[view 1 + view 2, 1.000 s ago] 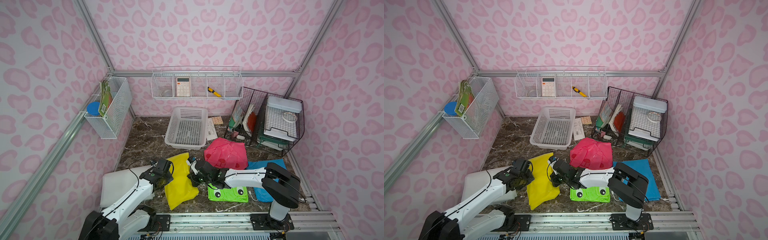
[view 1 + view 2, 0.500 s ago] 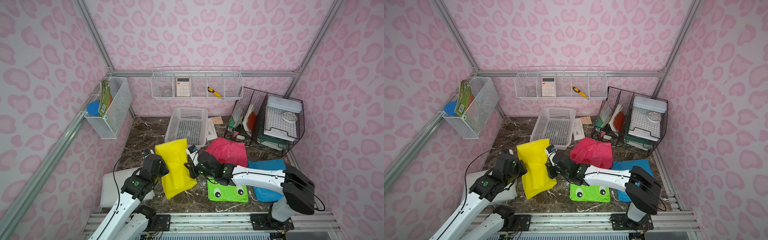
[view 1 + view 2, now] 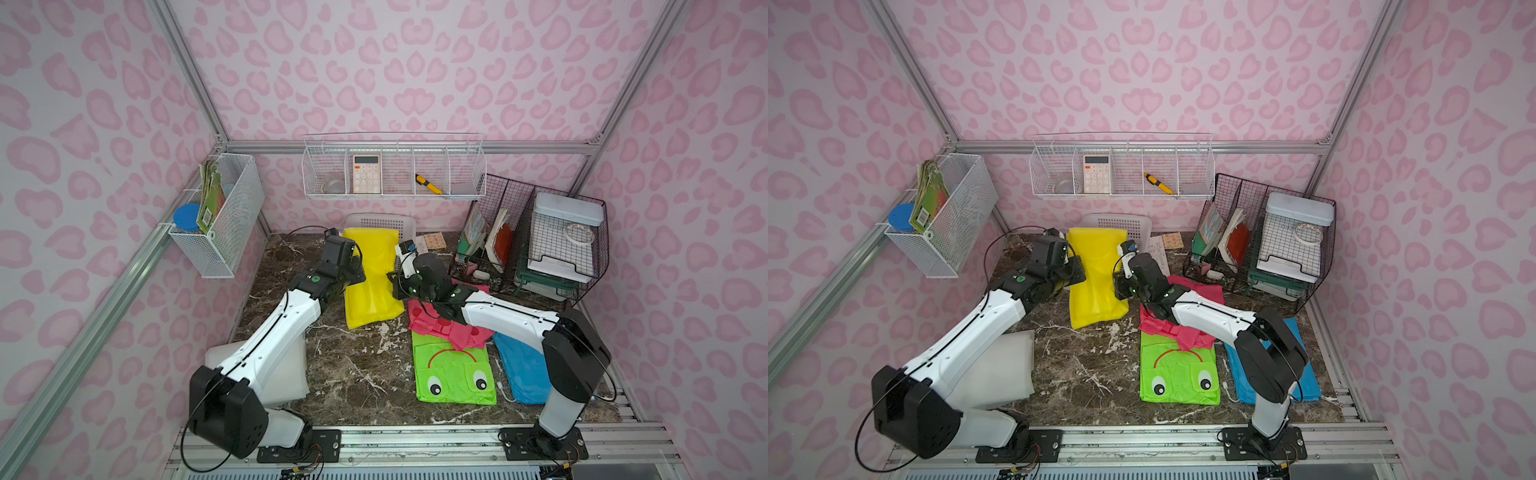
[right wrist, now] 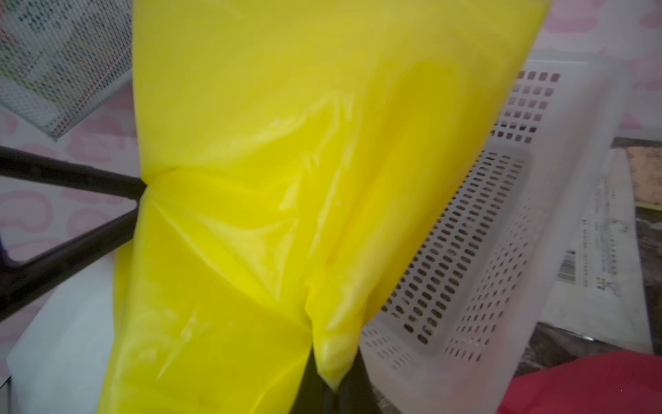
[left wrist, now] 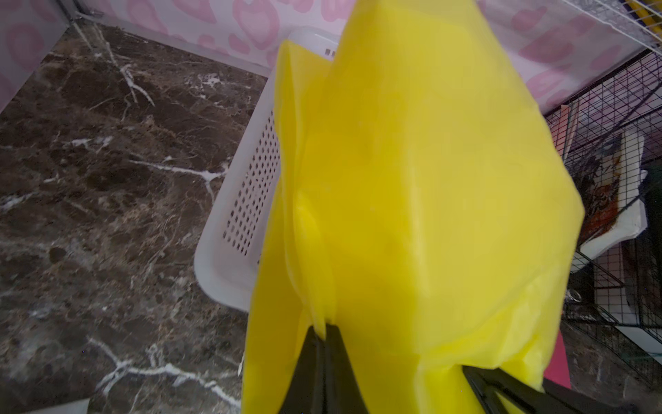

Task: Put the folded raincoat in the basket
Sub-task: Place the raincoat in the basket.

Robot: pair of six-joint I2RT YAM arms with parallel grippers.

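Currently left gripper [image 5: 320,328], right gripper [image 4: 331,387] clamped tight on yellow raincoat [image 3: 370,278] over basket [image 3: 405,222].

Yellow folded raincoat [image 3: 372,282] hangs aloft — partly over the white perforated basket [image 3: 406,223].

Left arm [image 3: 282,328] and right arm [image 3: 507,320] extended forward, left claw [image 5: 324,329] clamped, right claw [image 4: 333,383] clamped

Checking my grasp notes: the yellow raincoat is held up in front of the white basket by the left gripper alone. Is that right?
Not alone. The left gripper is shut on one edge of the yellow raincoat and the right gripper is shut on the opposite edge; each wrist view shows its own grip. The rest holds: it hangs in front of the white basket.
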